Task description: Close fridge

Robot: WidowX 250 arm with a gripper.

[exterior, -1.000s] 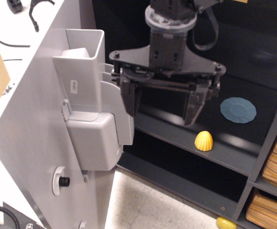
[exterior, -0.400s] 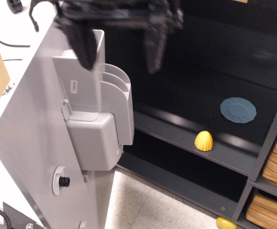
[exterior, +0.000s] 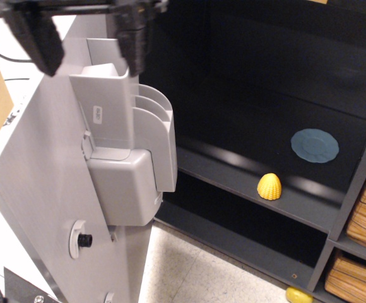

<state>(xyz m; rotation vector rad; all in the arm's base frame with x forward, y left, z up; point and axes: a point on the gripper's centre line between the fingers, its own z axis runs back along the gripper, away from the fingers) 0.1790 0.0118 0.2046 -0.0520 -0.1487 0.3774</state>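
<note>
observation.image: hand spread wide (empty) above fridge door.

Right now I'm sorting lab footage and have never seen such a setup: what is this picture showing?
One camera looks down at a toy fridge standing open. The light grey slab on the left is its door, seen from inside, with grey storage bins. The two dark prongs at the top are the fingers of a robot arm's gripper, spread apart over the door's upper edge and holding nothing. On the dark shelf lie a yellow ridged toy and a small blue plate. Wood-grained pieces sit at right.
</note>
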